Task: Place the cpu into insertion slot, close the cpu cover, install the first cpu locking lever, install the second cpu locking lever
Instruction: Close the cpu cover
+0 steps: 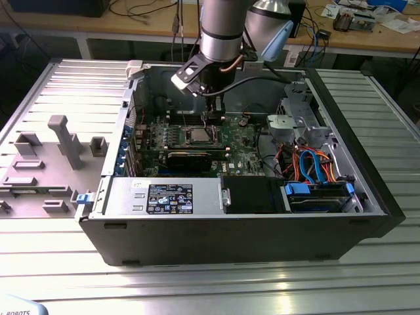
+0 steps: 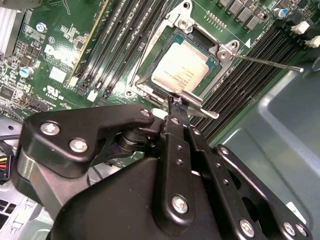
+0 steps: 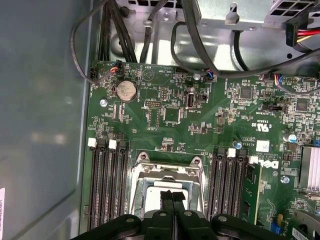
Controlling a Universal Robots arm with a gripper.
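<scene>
Silvery-grey square cpu (image 2: pixel 180 70): framed by the thin silvery metal cpu cover (image 2: pixel 200 102), on the green circuit board (image 3: pixel 200 125).
My black gripper (image 2: pixel 175 104): jaws pinched together, nothing between, tips at the cover's edge.

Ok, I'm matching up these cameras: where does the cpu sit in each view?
Exterior view: cpu on the motherboard, beneath the pincer.
Second wrist view: cpu just beyond the pincer.
First wrist view: cpu between memory-slot banks, partly behind the pincer.
Shared landmark: the pincer.
</scene>
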